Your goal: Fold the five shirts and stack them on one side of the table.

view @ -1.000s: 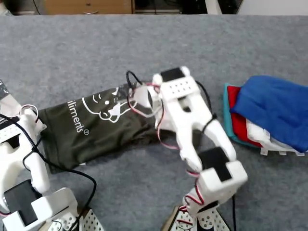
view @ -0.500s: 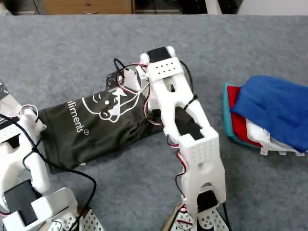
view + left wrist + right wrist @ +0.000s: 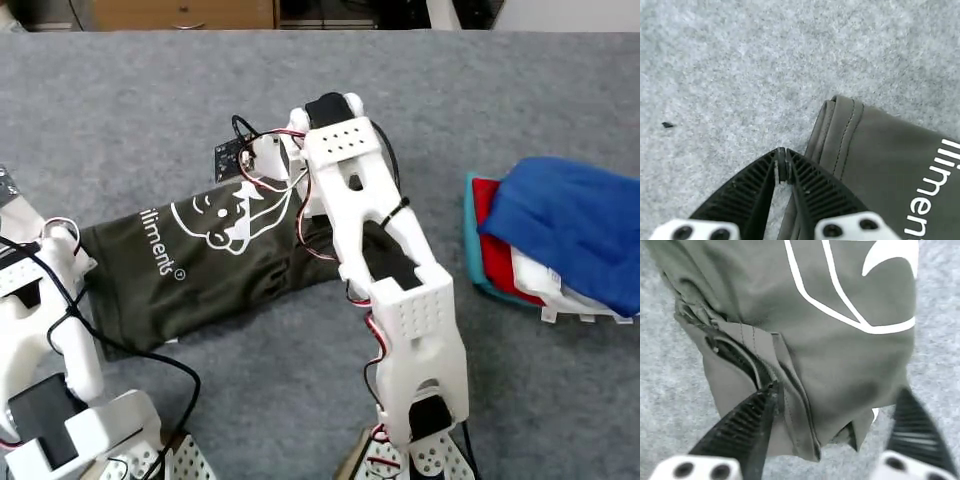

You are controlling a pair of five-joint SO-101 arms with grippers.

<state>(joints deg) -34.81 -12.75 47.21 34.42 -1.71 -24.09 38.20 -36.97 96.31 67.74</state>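
**A:** where's the dark shirt [image 3: 200, 265] at?

**B:** flat on the surface [image 3: 480, 110], one end hidden under the arm. the right end effector [image 3: 837, 390] is spread wide over its hem, and the left end effector [image 3: 782, 162] is clenched empty beside its edge. the folded stack [image 3: 560, 230] is cut off by the frame.

The shirt [image 3: 200, 265] is coloured dark olive-grey; a white line drawing and white lettering are printed on it. The table [image 3: 120, 110] is covered in mottled grey. A blue shirt [image 3: 570, 225], a red shirt [image 3: 487, 205], a white shirt [image 3: 535, 275] and a teal shirt [image 3: 472, 250] are seen stacked. Black ribbed fingers are fitted to the left gripper [image 3: 782, 166] and the right gripper [image 3: 835, 394].
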